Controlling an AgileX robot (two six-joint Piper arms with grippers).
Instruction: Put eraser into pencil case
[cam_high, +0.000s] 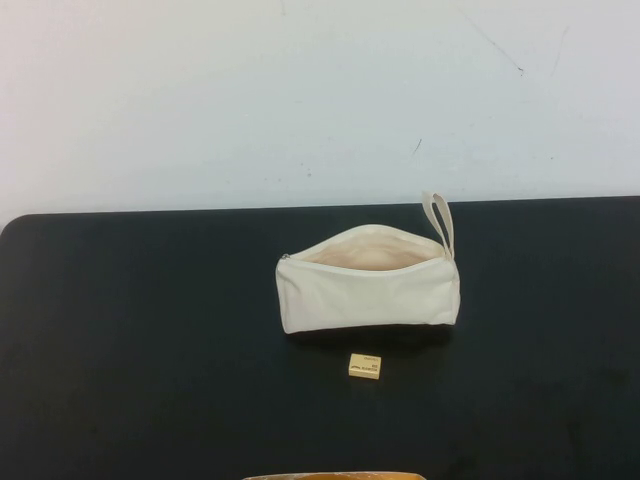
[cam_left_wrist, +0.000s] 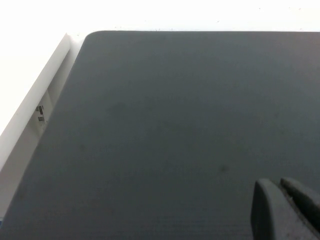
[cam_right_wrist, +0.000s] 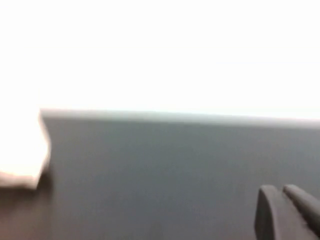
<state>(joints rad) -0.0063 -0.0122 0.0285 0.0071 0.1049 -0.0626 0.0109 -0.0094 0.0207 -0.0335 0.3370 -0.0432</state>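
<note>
The tiny pale-yellow rectangular eraser (cam_high: 365, 366) lies on the black counter (cam_high: 130, 330) near mid-front edge, just before the cream-white fabric zip pencil case (cam_high: 368, 290), whose mouth gapes open. It looks light, firm and slightly grippy; pinching its two long sides should suit. Neither gripper touches anything: the left gripper (cam_left_wrist: 287, 210) hovers near the counter's front, the right gripper (cam_right_wrist: 290, 212) over bare counter, each with fingers apparently clenched together.
</note>
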